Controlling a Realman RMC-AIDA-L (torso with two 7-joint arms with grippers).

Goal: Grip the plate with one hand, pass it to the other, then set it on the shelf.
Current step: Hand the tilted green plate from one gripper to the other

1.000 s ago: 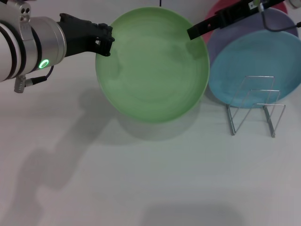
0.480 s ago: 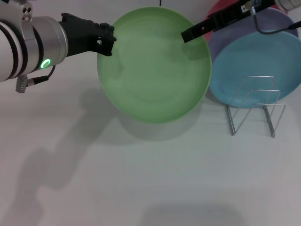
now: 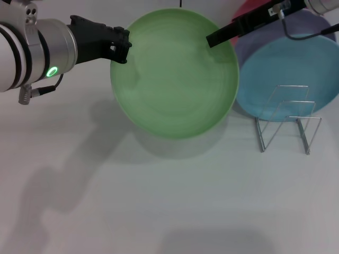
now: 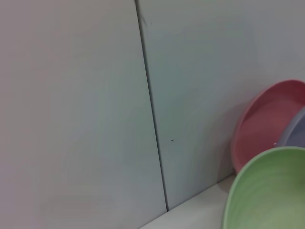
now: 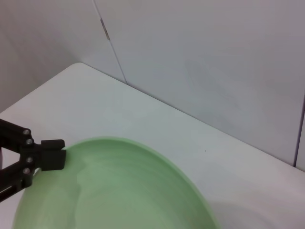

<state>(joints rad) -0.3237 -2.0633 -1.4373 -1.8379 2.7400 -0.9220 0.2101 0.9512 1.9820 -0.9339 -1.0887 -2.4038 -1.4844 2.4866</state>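
Hovering above the table point(image 3: 159, 211), the green plate point(image 3: 175, 79) is pinched at its left rim by the left claw point(image 3: 121, 46); right claw point(image 3: 214, 38) reaches its far-right rim, grip unclear. Light, stiff, likely slippery: best taken at the rim.

A teal-blue plate point(image 3: 288, 74) is seen overlapping a lavender plate point(image 3: 312, 24), with a pink plate point(image 4: 267, 121) stacked behind, on a white table point(image 3: 159, 201).

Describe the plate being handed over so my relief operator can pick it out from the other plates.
On the white table, left of the wire rack, it is the light-green plate, lifted above its shadow with the left gripper on its rim. The teal plate, lavender plate and pink plate sit stacked behind the rack.
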